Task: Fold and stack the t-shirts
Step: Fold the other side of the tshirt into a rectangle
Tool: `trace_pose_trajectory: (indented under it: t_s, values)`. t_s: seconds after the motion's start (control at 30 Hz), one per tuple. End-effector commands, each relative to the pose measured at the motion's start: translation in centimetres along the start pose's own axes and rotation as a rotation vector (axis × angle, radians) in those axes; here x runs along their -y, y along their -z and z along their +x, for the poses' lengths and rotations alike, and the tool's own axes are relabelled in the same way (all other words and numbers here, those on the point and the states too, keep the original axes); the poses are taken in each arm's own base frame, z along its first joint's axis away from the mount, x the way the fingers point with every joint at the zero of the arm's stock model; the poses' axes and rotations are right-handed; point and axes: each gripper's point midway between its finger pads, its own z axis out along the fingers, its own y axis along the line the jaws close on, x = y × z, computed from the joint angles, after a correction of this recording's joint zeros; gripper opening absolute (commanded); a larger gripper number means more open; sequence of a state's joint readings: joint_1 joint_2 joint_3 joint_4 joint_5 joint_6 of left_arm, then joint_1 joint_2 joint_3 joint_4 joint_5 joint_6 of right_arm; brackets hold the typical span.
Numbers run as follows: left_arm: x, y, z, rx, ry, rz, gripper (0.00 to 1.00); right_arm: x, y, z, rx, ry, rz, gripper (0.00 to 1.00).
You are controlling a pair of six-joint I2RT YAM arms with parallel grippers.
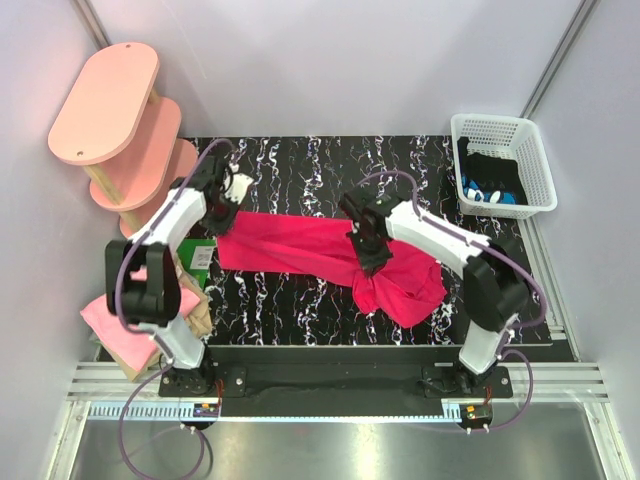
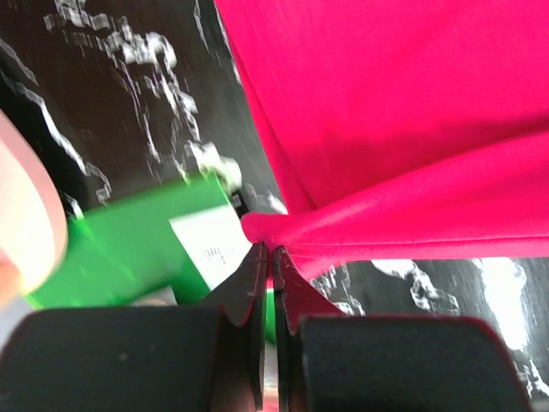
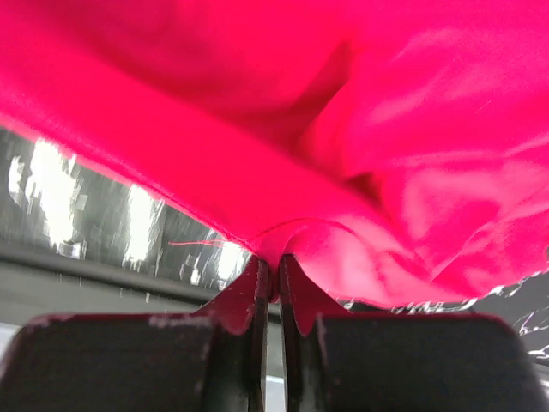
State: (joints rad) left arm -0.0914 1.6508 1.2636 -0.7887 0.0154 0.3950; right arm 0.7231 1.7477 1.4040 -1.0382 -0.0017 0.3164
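The crimson-pink t-shirt hangs stretched across the middle of the black marbled table, its right part bunched and drooping. My left gripper is shut on the shirt's left edge; the left wrist view shows the jaws pinching a red fold. My right gripper is shut on the shirt's middle-right edge, with cloth filling the right wrist view. A light pink shirt and a tan shirt lie piled at the table's left front corner.
A pink oval wooden shelf unit stands at the back left. A white basket with dark and blue items sits at the back right. A green box lies under the left gripper, also in the left wrist view.
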Motion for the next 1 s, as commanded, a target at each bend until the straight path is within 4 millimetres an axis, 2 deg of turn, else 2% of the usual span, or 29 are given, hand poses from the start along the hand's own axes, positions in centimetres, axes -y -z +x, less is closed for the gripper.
trace_pose_trajectory:
  t_s: [0.0, 0.07, 0.1, 0.27, 0.37, 0.4, 0.47, 0.53, 0.57, 0.6, 0.63, 0.67, 0.73, 0.77, 0.8, 0.83, 0.9, 0.93, 0.97]
  values:
    - [-1.7, -1.3, -3.5, 0.003, -0.017, -0.061, 0.04, 1.8, -0.6, -4.1, 0.044, -0.087, 0.000, 0.07]
    - [-2.0, -1.6, -4.5, 0.004, -0.025, -0.080, 0.04, 1.9, -1.1, -5.1, 0.042, -0.120, -0.003, 0.06]
    - [-2.0, -2.5, -4.4, -0.016, -0.027, -0.076, 0.04, 2.3, -1.2, -5.7, 0.050, -0.138, 0.000, 0.06]
    - [-2.3, -3.7, -4.8, -0.040, -0.034, -0.087, 0.03, 2.9, -2.7, -7.5, 0.048, -0.188, -0.008, 0.08]
    - [-2.7, -4.3, -5.1, -0.044, -0.035, -0.105, 0.03, 3.2, -3.8, -8.2, 0.034, -0.205, -0.012, 0.15]
    - [-2.9, -4.4, -5.1, -0.049, -0.037, -0.119, 0.06, 3.3, -4.0, -8.4, 0.034, -0.211, -0.010, 0.26]
    - [-3.6, -4.5, -5.6, -0.044, -0.034, -0.152, 0.19, 4.0, -4.3, -9.1, 0.042, -0.229, 0.010, 0.42]
    - [-4.4, -4.2, -5.7, -0.049, -0.034, -0.193, 0.37, 5.1, -4.6, -9.6, 0.043, -0.258, 0.025, 0.50]
    - [-4.8, -3.4, -6.1, -0.030, -0.026, -0.217, 0.47, 6.0, -4.3, -10.3, 0.065, -0.276, 0.056, 0.56]
    - [-5.4, -2.8, -6.2, -0.025, -0.025, -0.252, 0.68, 6.6, -4.2, -10.5, 0.071, -0.292, 0.077, 0.89]
    - [-5.5, -2.1, -6.2, -0.019, -0.024, -0.264, 0.78, 7.4, -3.8, -11.0, 0.086, -0.309, 0.096, 0.99]
    - [-5.4, -0.4, -6.8, 0.023, -0.023, -0.275, 0.82, 8.0, -3.3, -11.0, 0.086, -0.323, 0.105, 1.00]
    - [-4.0, 1.0, -6.6, 0.057, -0.039, -0.247, 0.84, 8.4, -1.8, -11.3, 0.120, -0.324, 0.120, 1.00]
    - [-2.1, 1.7, -7.0, 0.082, -0.077, -0.222, 0.84, 8.5, -1.1, -11.0, 0.127, -0.336, 0.127, 1.00]
    - [-0.8, 3.8, -7.6, 0.144, -0.099, -0.202, 0.85, 8.6, -0.3, -11.0, 0.145, -0.340, 0.128, 1.00]
    - [2.2, 3.7, -7.2, 0.147, -0.165, -0.157, 0.85, 8.5, 1.4, -10.6, 0.182, -0.354, 0.122, 0.99]
    - [5.2, 4.3, -6.9, 0.175, -0.228, -0.094, 0.85, 8.0, 3.2, -9.8, 0.223, -0.359, 0.099, 1.00]
    - [7.1, 4.1, -7.0, 0.182, -0.262, -0.052, 0.84, 7.2, 4.7, -8.4, 0.245, -0.365, 0.057, 1.00]
    - [8.0, 3.8, -6.9, 0.180, -0.270, -0.025, 0.84, 6.6, 5.3, -7.9, 0.270, -0.368, 0.024, 1.00]
